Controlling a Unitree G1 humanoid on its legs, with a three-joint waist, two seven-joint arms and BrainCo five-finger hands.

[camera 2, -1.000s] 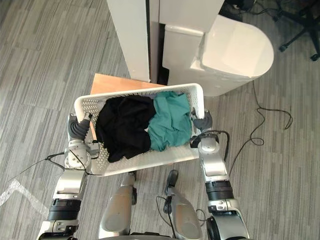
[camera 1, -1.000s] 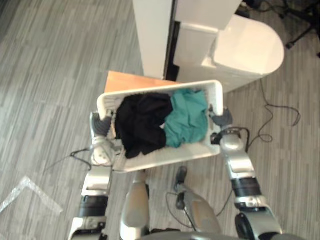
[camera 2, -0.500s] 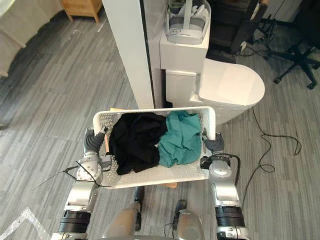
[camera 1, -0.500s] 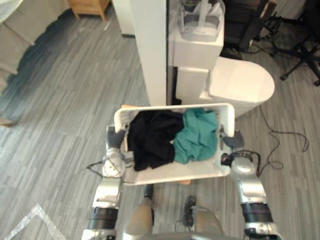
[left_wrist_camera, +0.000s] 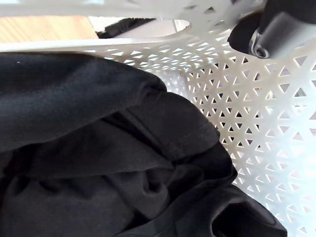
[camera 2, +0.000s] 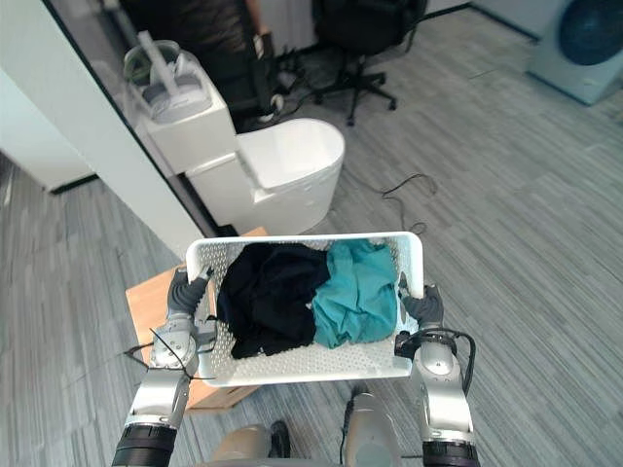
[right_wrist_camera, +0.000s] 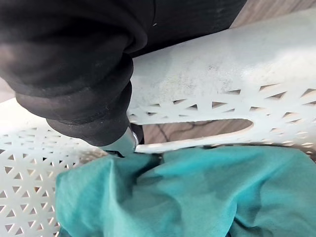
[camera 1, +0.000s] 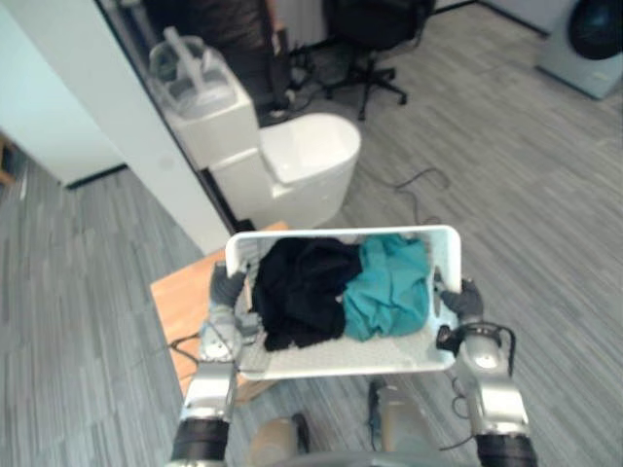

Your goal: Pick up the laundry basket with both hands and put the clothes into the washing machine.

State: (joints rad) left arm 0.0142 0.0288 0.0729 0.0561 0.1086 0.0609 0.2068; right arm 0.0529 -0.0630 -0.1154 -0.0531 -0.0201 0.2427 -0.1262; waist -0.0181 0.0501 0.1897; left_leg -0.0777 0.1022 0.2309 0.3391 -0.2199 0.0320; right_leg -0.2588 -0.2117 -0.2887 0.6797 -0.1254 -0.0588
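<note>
I hold a white perforated laundry basket [camera 1: 331, 234] level in front of me, above the floor. My left hand [camera 1: 226, 290] is shut on the handle at its left end, with a dark-tipped finger [left_wrist_camera: 276, 29] hooked over the handle slot. At the right end, my right hand [camera 1: 462, 300] grips the other handle, a finger [right_wrist_camera: 118, 143] reaching into that slot. Black clothes [camera 1: 302, 292] lie in the basket's left half and a teal garment [camera 1: 389, 292] in the right. The washing machine [camera 1: 589, 39], grey with a dark round door, stands far off at the upper right.
A low wooden table [camera 1: 180, 302] sits under the basket's left end. A white toilet-shaped unit [camera 1: 292, 161] with a clear container [camera 1: 190, 73] stands ahead, beside a white wall panel [camera 1: 97, 107]. An office chair [camera 1: 375, 39] stands farther back. Grey floor stretches right toward the machine.
The whole picture has swung, so the camera has moved: the washing machine and chair have come into view at the top. The basket stays held in both hands with the clothes unmoved.
</note>
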